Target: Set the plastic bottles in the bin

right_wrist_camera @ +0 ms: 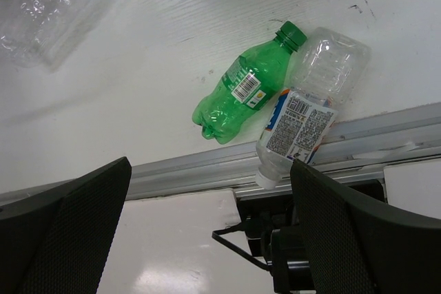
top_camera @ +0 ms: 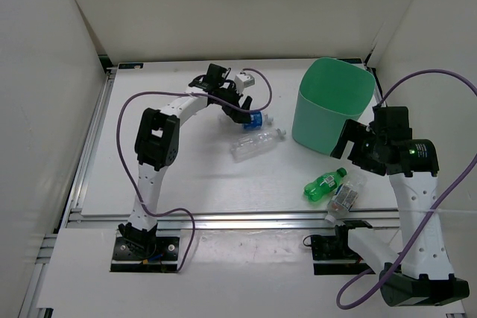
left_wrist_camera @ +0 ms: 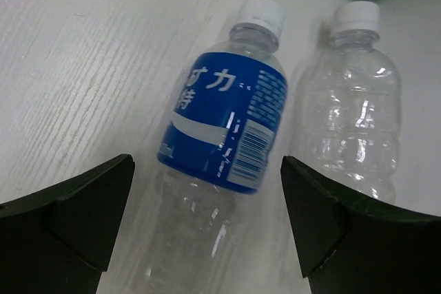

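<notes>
Bottles (top_camera: 257, 143) lie where?

All four on the bench (top_camera: 201, 176), none in the bin (top_camera: 328, 121), upper right. Left end effector (left_wrist_camera: 207, 191), wide open and empty, straddles the blue-label bottle (left_wrist_camera: 227, 129), likely lining up a grasp; plain clear bottle (left_wrist_camera: 348, 115) just beside.

Any writing?

Japanese characters, including "カ", plus a barcode. Right end effector (right_wrist_camera: 210, 197), open, empty, hovers over the green bottle (right_wrist_camera: 241, 91) touching a white-label bottle (right_wrist_camera: 300, 125).

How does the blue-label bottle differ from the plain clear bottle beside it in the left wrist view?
The blue-label bottle carries a blue wrapper with white writing and a barcode; the plain clear bottle has no label. The blue-label bottle lies between the open fingers of the left gripper; the plain clear bottle lies outside them. Both are clear, white-capped and lie on the table.
</notes>
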